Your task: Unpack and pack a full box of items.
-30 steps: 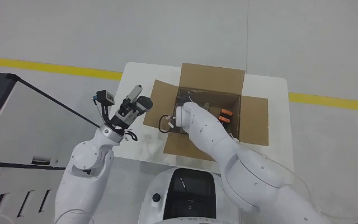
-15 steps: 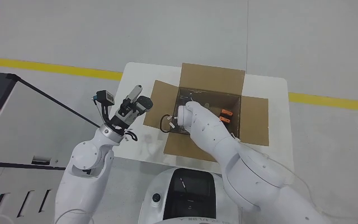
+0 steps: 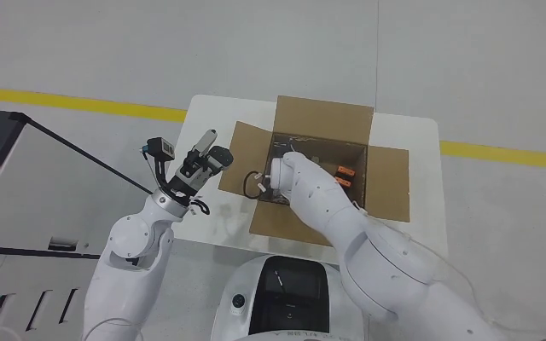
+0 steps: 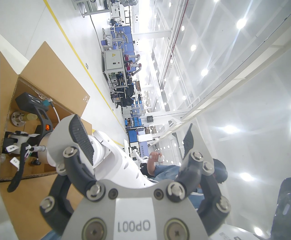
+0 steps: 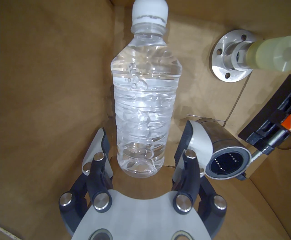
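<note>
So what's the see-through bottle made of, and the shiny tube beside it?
The bottle looks like thin clear plastic: see-through, ribbed, white cap. The shiny tube looks like polished metal, probably steel: mirror-like reflections on its side.

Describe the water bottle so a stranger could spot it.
Look inside the open cardboard box on the white table. Between the open fingers of the right gripper is a clear bottle with a white cap, the only see-through item among metal parts.

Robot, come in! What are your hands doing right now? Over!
Right gripper open, either side of water bottle in box. Left gripper open, empty, outside box. Metal cylinder close beside right gripper.
</note>
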Available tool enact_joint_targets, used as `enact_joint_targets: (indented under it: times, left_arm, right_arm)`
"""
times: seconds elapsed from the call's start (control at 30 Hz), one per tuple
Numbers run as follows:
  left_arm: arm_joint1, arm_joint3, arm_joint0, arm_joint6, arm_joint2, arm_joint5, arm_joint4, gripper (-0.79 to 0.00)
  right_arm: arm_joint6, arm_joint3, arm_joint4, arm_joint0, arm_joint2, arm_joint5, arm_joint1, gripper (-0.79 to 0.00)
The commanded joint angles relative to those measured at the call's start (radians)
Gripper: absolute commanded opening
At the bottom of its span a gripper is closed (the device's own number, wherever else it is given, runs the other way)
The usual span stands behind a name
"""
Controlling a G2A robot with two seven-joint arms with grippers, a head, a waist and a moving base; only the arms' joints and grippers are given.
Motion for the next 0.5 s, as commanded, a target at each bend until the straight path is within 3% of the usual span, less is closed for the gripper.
enact_joint_targets:
  times: [0.0,0.2,0.27,0.3,0.37,0.4,0.47]
  left_arm:
    - [0.000,0.000,0.000,0.000,0.000,0.000,0.000,0.000]
    - [0.000,0.000,0.000,0.000,0.000,0.000,0.000,0.000]
    - [0.000,0.000,0.000,0.000,0.000,0.000,0.000,0.000]
    - [0.000,0.000,0.000,0.000,0.000,0.000,0.000,0.000]
    - [0.000,0.000,0.000,0.000,0.000,0.000,0.000,0.000]
    - [0.000,0.000,0.000,0.000,0.000,0.000,0.000,0.000]
    - [0.000,0.000,0.000,0.000,0.000,0.000,0.000,0.000]
  right_arm:
    - [-0.001,0.003,0.001,0.001,0.004,-0.006,0.001,-0.209]
    - [-0.040,0.013,0.009,-0.002,0.021,-0.022,0.004,-0.376]
    - [-0.056,0.012,0.011,-0.007,0.025,-0.018,0.003,-0.376]
    - [-0.067,0.012,0.013,-0.007,0.028,-0.018,0.003,-0.357]
    - [-0.089,0.014,0.021,-0.010,0.036,-0.013,0.003,-0.200]
    - [-0.098,0.015,0.023,-0.012,0.039,-0.012,0.002,-0.034]
    - [-0.107,0.018,0.023,-0.018,0.042,-0.011,0.002,0.000]
